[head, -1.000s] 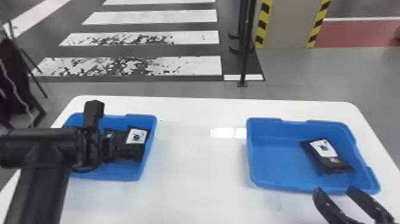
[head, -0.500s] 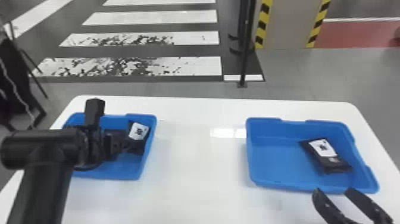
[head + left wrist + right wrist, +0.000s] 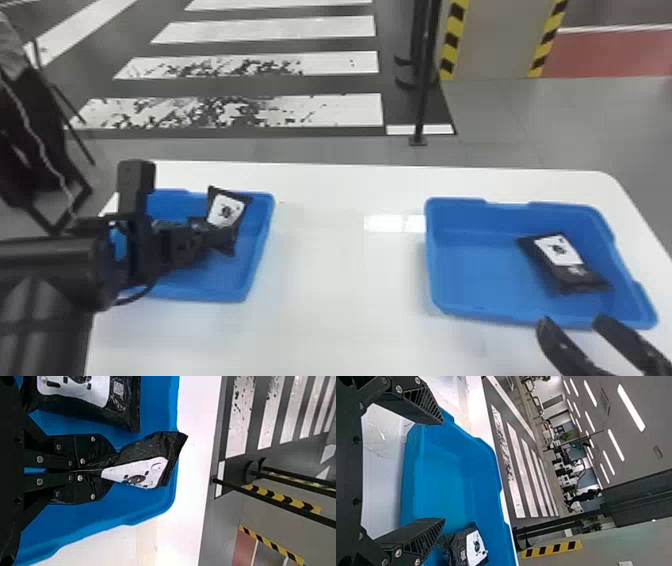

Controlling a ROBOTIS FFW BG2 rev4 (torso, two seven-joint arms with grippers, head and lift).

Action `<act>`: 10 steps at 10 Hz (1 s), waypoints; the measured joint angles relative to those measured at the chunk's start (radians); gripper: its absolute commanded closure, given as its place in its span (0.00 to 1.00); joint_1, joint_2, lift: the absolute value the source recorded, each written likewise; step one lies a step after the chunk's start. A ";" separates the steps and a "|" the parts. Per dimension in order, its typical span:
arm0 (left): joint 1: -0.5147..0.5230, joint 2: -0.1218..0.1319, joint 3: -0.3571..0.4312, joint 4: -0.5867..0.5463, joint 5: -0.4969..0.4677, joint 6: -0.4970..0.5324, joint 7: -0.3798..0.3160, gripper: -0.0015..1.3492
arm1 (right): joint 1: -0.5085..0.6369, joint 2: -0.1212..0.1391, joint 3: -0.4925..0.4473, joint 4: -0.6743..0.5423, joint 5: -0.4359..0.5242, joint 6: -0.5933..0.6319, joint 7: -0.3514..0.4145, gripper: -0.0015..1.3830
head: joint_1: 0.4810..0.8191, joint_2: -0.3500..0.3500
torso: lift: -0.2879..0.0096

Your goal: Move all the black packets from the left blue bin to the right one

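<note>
One black packet delivered: lying in the right bin, white label facing up, toward the outer side, with plenty of blue floor bare beside it.

Packet in transfer: pinched at one end over the left bin, label showing, free end standing up near the far rim; not possible to say whether fully clear of the bin floor.

Left gripper: jaws drawn together on crumpled black wrapping, with just the packet's thickness between them; grip narrow but apparently firm.

Packet in waiting: lying in the left bin, just beside the held one, touching no jaws.

Right gripper: jaws spread wide and empty, poised by the near edge of the right bin, close to the delivered packet.

White counter: spanning the gap between the two bins, to be crossed on the way over.

Left arm: laid across part of the left bin, hiding some of the floor there; exact count of remaining packets hard to confirm.

Tally: one done, one in hand, at least one more to fetch; probably about a third of the way along.

Next for the held packet: likely a lift over the rim, then a carry toward the right bin or a pass to the free jaws, with some risk of swinging or slipping from the end hold.
</note>
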 measured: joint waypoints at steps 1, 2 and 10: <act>0.038 -0.002 0.003 -0.071 0.036 -0.005 -0.011 0.90 | -0.003 0.000 0.003 -0.005 -0.002 0.004 0.007 0.12 | 0.63 0.61 | 0.46; 0.072 -0.006 0.001 -0.114 0.093 -0.038 -0.035 0.90 | -0.010 0.000 0.008 -0.012 -0.006 0.016 0.019 0.12 | 0.63 0.57 | 0.46; 0.148 -0.027 -0.302 -0.136 0.472 -0.149 -0.110 0.90 | -0.193 -0.065 0.160 0.006 -0.187 0.172 0.109 0.12 | 0.63 0.31 | 0.46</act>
